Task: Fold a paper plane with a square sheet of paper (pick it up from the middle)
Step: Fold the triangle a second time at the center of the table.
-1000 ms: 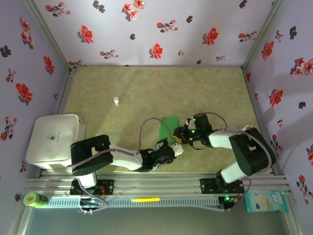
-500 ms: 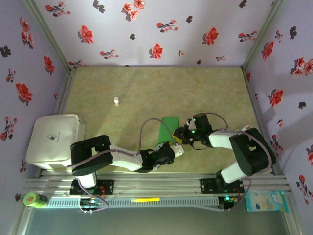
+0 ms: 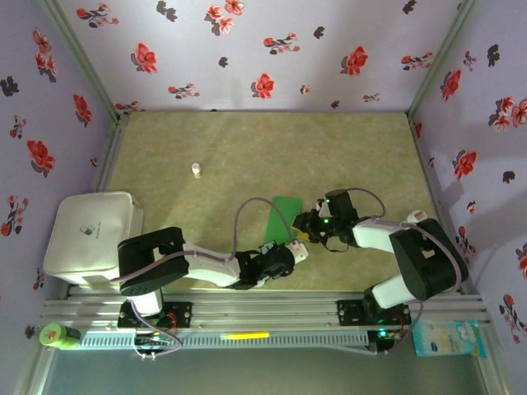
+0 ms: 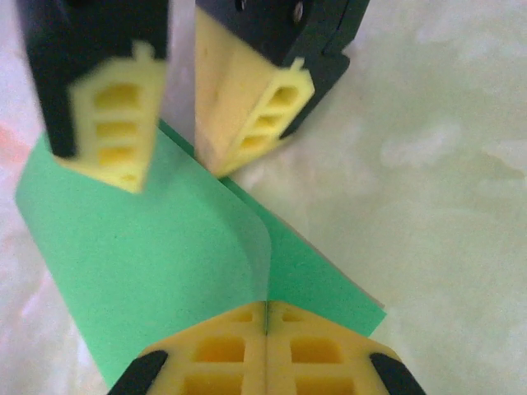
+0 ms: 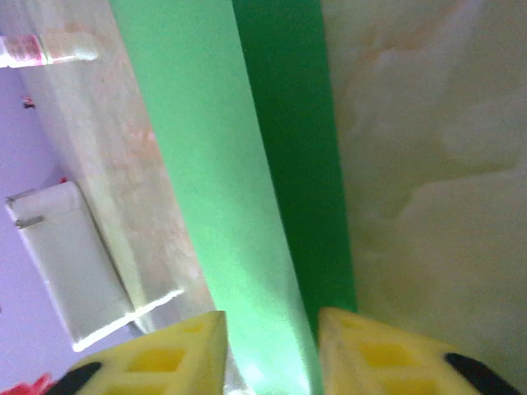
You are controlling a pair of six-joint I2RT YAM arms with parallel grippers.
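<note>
Seen from above, a pale olive desk [image 3: 247, 148] sits inside walls of lilac paper printed with red flowers. A white box [image 3: 90, 234] rests at the desk's left near corner. Two arms reach in from the near edge and meet in the middle, just in front of their bases.

Between them lies the square sheet of paper [image 3: 284, 218], bright green. It now reads as a narrow upright rectangle, so we judge it is already doubled over along a centre line. In the right wrist view, a lighter upper layer lies over a darker strip beneath it.

The left tool [image 4: 268, 317] has its yellow pads pressed together. The near edge of the upper layer curls up into the seam between them, so it is clamped on the paper. The right tool [image 4: 177, 156] stands opposite at the sheet's right edge. Its pads are apart, with the green strip running through the gap and not pinched.

A small white bottle [image 3: 196, 169] stands well apart, towards the far left.

We judge this as an early fold, with one layer being lifted. The next move calls for carrying that layer across while the other tool pins the sheet, then pressing the crease flat.
</note>
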